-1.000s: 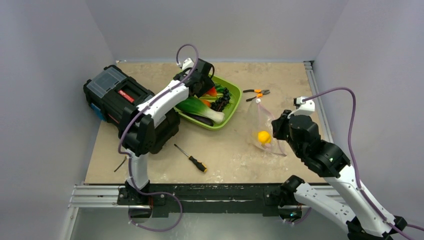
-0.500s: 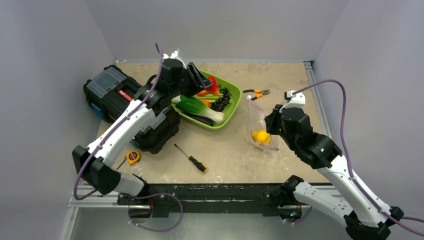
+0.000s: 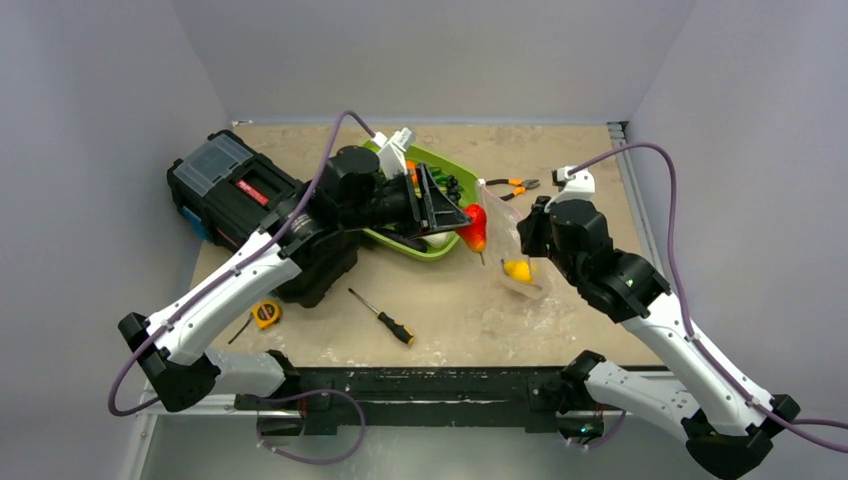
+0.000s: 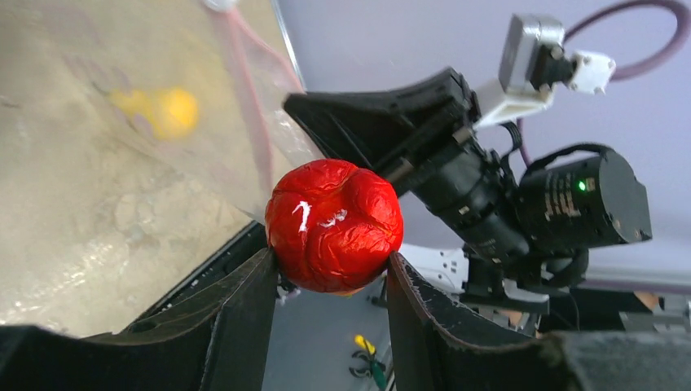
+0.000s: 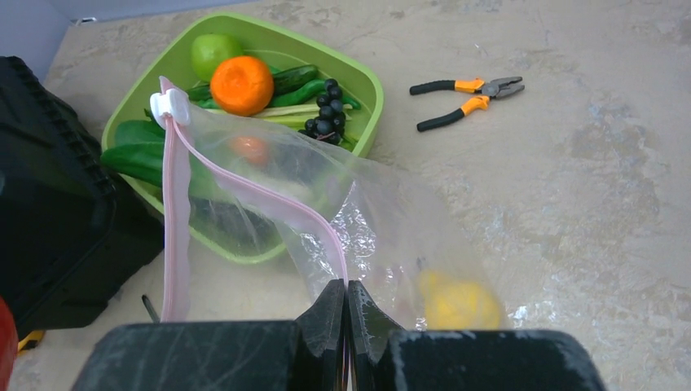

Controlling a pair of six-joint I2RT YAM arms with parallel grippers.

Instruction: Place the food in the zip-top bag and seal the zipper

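One wrinkled red pear (image 4: pixel 334 226) is held in the half-open left hand (image 4: pixel 330 265) near the clear plastic bag (image 5: pixel 391 220), pinched in the closed right hand (image 5: pixel 345 297). Its slack pink-rimmed mouth (image 5: pixel 269 199) could be missed.

Lit softly and evenly from overhead in the top view, with only faint shadows on the mottled beige tabletop (image 3: pixel 450 310). Small white glare marks on the glossy wrinkled red toy pear (image 4: pixel 334 224), sharp in the left wrist view; well out of focus behind it, the yellow toy pear (image 4: pixel 167 110). Glinting highlights across the clear crinkled plastic zip-top bag (image 5: pixel 358 228) in the right wrist view.
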